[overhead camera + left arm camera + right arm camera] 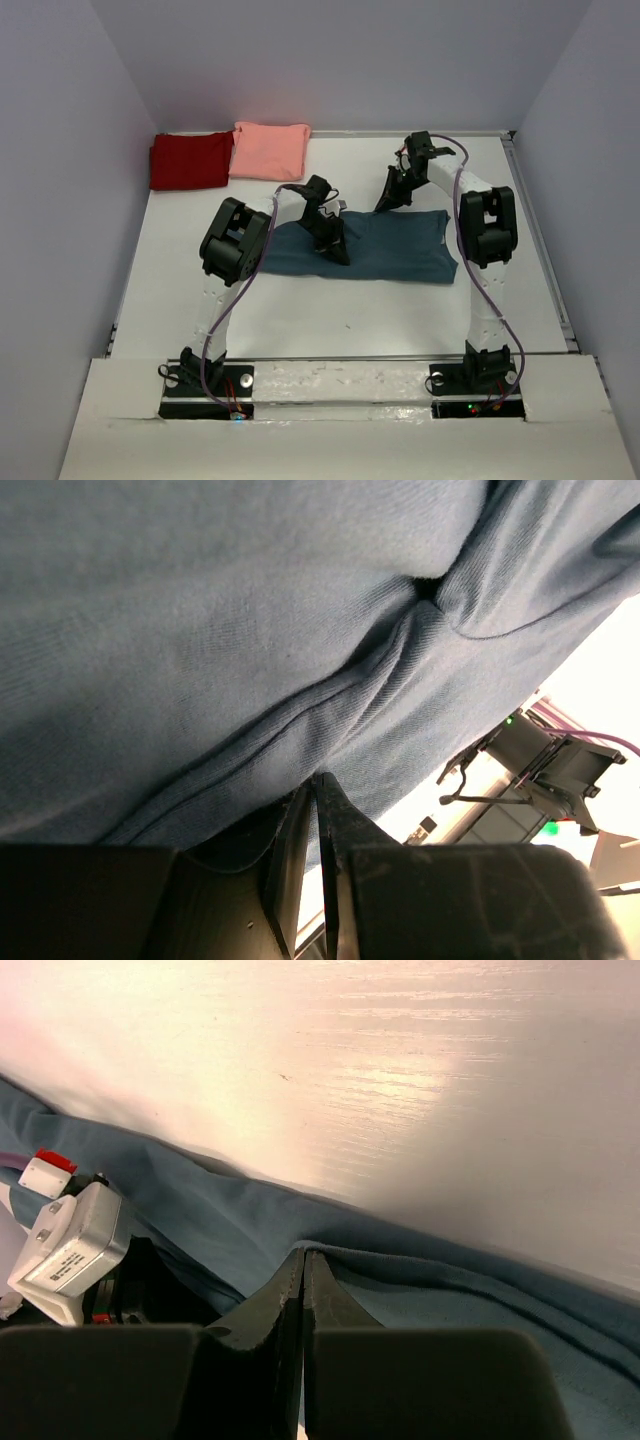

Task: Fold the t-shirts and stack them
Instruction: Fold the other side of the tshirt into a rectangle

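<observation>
The dark teal-blue t-shirt (400, 250) lies as a wide folded band across the middle of the white table (330, 320). My left gripper (338, 250) presses down on its left part. In the left wrist view the cloth (250, 610) fills most of the frame and gathers in creases at the left gripper (318, 780), whose jaws pinch it. My right gripper (388, 203) sits at the shirt's far edge. In the right wrist view it (303, 1252) is shut on the raised hem of the shirt (450, 1300). A dark red t-shirt (188, 160) and a salmon-pink t-shirt (270, 150) lie folded at the far left.
The red and pink shirts lie side by side against the back wall, the pink one overlapping the red one's right edge. Grey walls close the table on three sides. The left arm's white wrist housing (65, 1250) shows close to the right gripper.
</observation>
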Controlling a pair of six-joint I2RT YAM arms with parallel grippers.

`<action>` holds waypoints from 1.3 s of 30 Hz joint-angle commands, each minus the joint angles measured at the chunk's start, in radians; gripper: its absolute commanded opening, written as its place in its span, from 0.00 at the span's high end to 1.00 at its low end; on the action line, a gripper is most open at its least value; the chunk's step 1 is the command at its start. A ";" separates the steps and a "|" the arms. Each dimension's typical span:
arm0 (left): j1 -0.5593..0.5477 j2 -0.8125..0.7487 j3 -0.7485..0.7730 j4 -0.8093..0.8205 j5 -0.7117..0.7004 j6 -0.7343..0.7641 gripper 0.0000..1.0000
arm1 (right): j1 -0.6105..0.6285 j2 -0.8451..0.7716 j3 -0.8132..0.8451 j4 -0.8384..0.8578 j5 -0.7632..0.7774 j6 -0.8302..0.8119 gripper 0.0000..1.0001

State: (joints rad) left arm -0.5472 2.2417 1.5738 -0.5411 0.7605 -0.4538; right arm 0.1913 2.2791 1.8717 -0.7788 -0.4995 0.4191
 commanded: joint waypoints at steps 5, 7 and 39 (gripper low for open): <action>0.004 0.042 -0.005 -0.083 -0.082 0.040 0.76 | 0.007 -0.004 0.064 0.070 -0.049 -0.040 0.97; 0.003 0.047 -0.001 -0.085 -0.081 0.038 0.76 | 0.007 0.000 0.070 0.070 -0.068 -0.043 0.86; 0.164 -0.031 0.220 -0.039 -0.032 0.050 0.51 | -0.113 -0.553 -0.505 -0.034 -0.013 -0.010 0.88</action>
State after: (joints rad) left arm -0.4118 2.2745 1.7821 -0.5823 0.6884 -0.4164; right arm 0.0742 1.7496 1.3857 -0.8261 -0.4648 0.3832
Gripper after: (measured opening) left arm 0.469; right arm 0.229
